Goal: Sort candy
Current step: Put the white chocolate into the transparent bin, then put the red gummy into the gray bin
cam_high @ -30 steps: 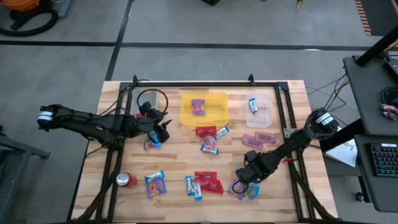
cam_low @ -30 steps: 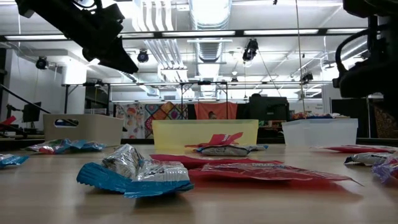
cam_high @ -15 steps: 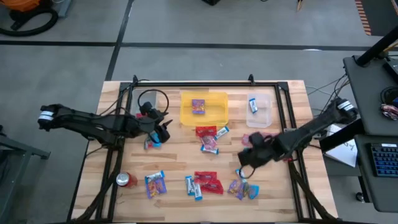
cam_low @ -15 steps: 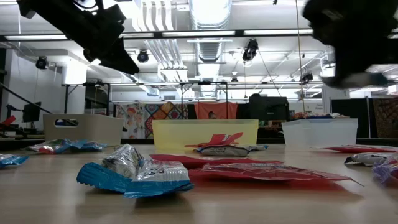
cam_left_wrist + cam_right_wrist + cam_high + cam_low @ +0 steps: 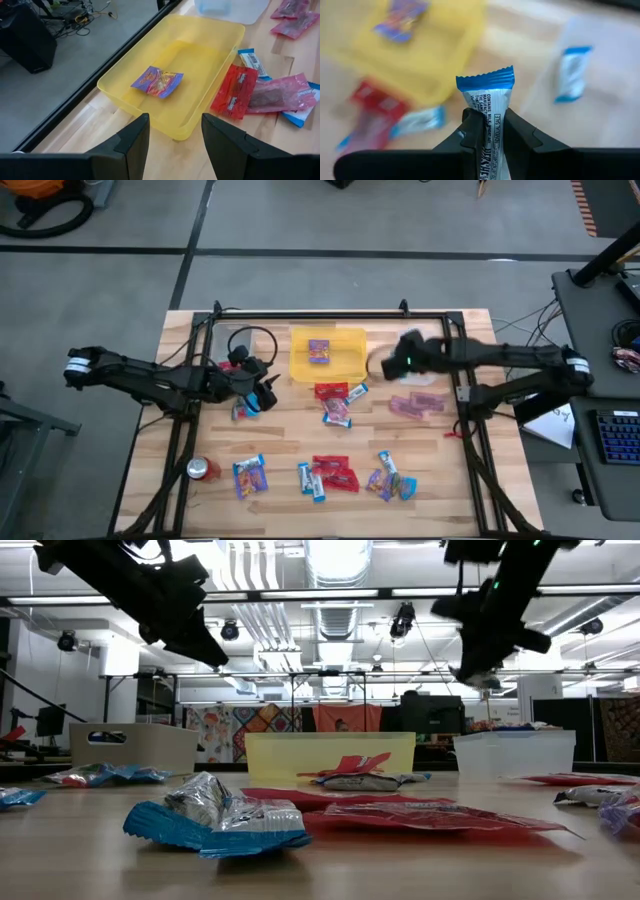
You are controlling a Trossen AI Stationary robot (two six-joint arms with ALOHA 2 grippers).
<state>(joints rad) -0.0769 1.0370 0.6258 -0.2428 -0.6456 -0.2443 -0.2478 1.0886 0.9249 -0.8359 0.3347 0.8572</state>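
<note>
The right gripper (image 5: 490,135) is clenched on a blue-and-white bar (image 5: 487,107), which stands up between its fingers. Just beyond it lies the clear bin (image 5: 425,360) holding another blue bar (image 5: 572,72), with the yellow bin (image 5: 330,365) beside it and a purple packet (image 5: 318,351) inside. Farther from that claw, red packets (image 5: 335,473) and more candy (image 5: 250,475) lie scattered toward the table's (image 5: 290,430) near edge. The left gripper (image 5: 172,135) hangs with fingers spread, just short of the yellow bin's wall.
</note>
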